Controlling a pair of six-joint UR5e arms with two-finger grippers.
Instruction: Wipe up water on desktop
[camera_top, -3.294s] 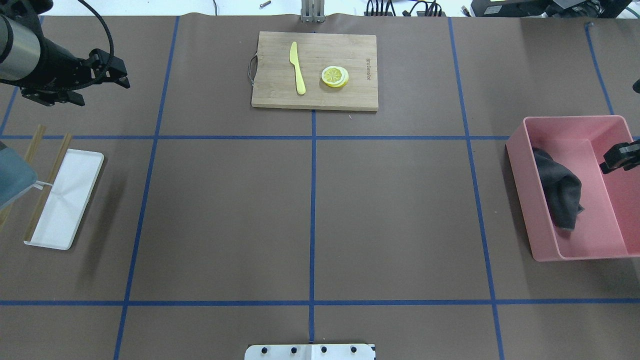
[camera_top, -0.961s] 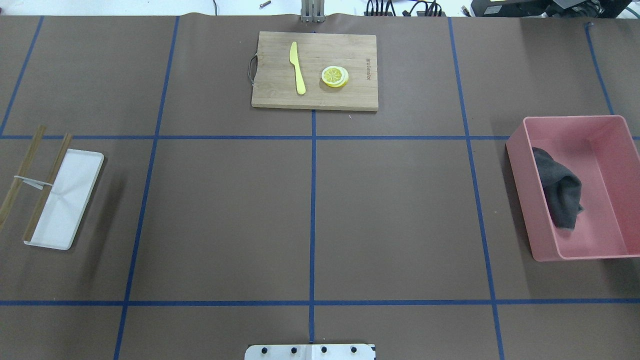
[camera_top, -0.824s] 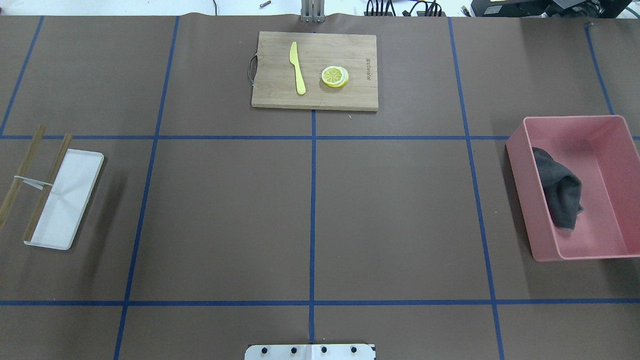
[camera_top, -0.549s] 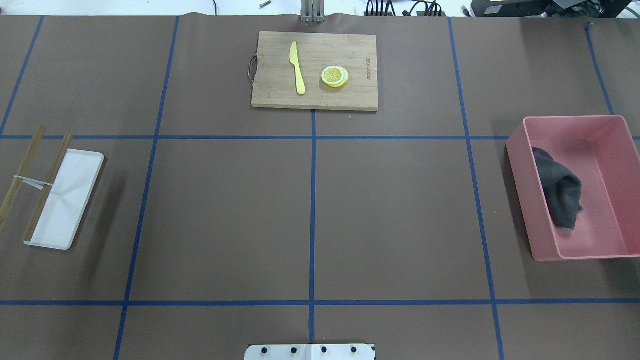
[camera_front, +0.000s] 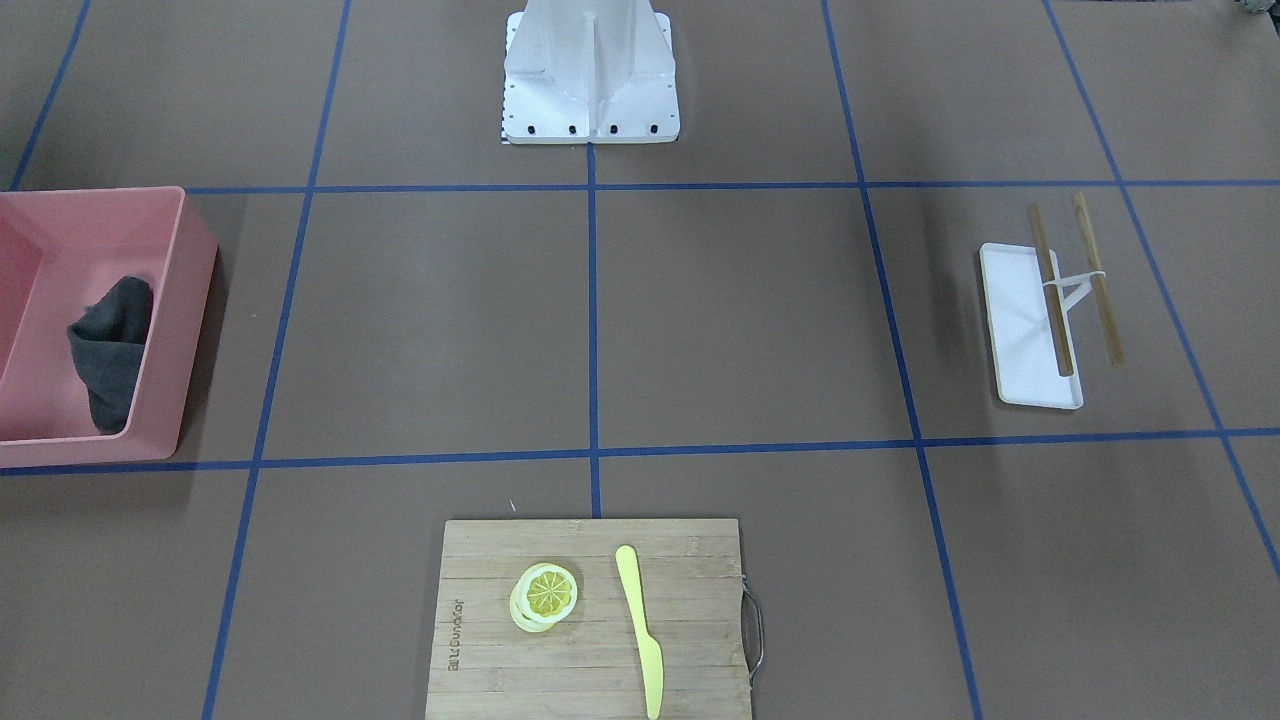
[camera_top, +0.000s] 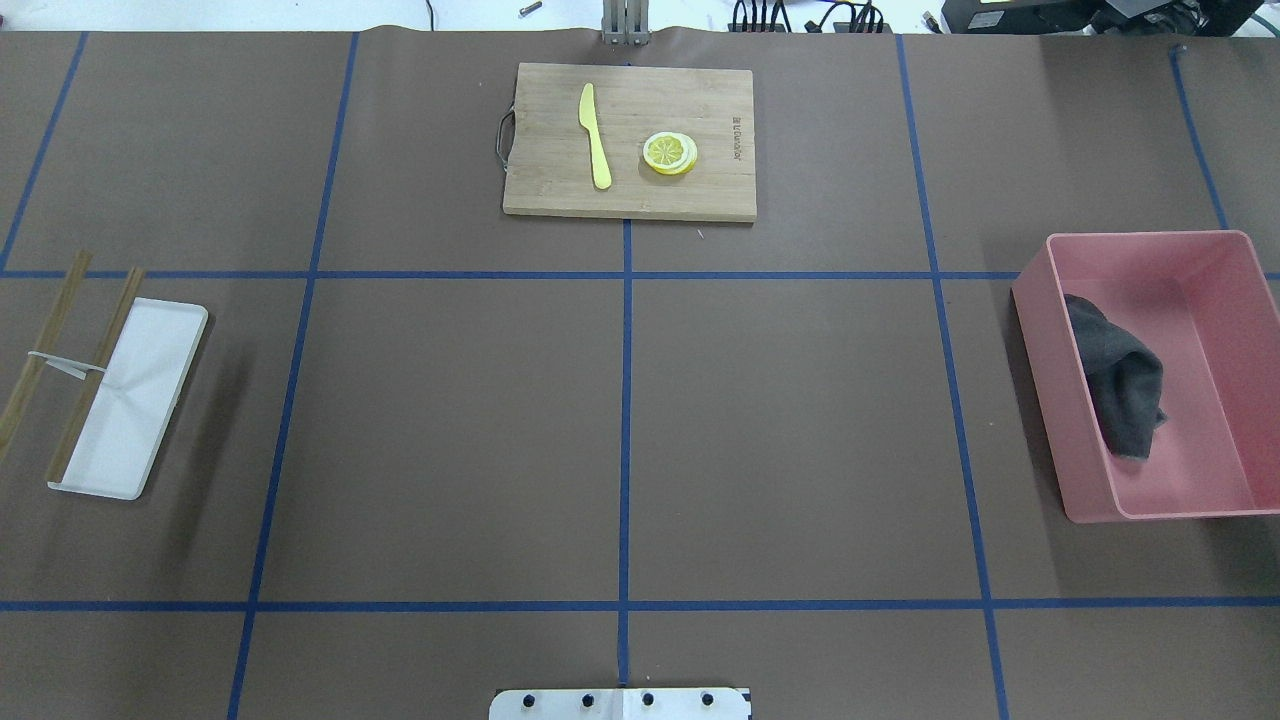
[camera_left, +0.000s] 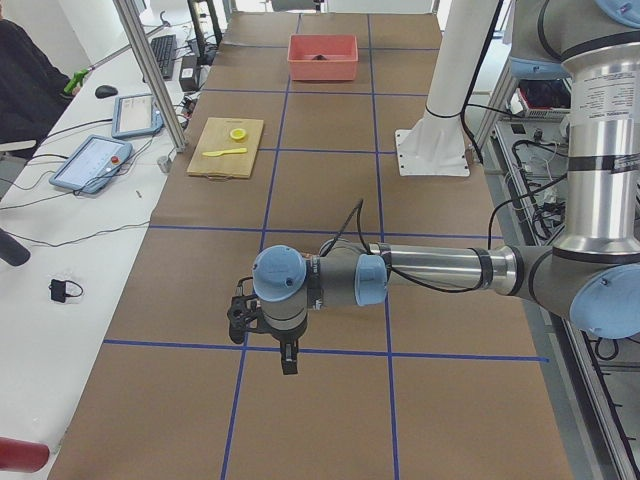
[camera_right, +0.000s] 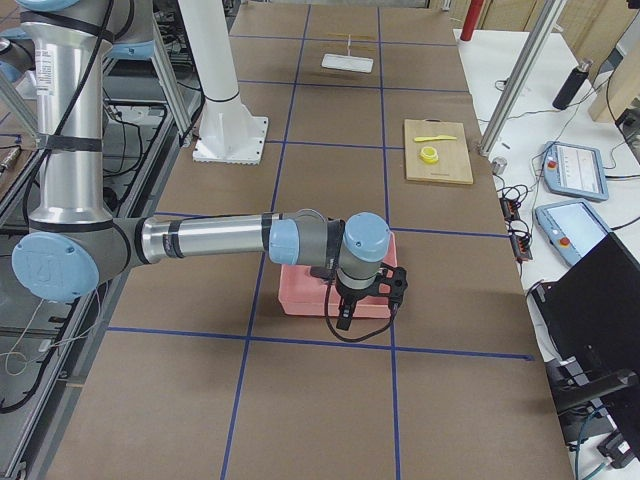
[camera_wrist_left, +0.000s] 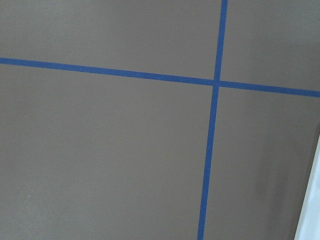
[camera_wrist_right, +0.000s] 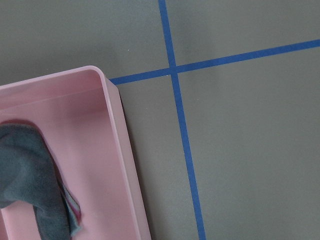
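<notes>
Well, the cloth (camera_top: 1120, 385) lies in the pink bin (camera_top: 1045, 370) at the desktop's (camera_top: 450, 430) right end, close below the right gripper (camera_right: 343, 318) (no telling its opening, nor that of the left gripper (camera_left: 288, 358)), so that arm is nearer.

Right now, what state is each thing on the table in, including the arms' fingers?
desktop, no wet patch visible.
grey cloth, crumpled inside the pink bin.
yellow knife, flat on the cutting board.
lemon slices, stacked on the cutting board.
wooden sticks, clipped together, one across the white tray.
left gripper, fingers' opening cannot be told.
right gripper, same.
</notes>
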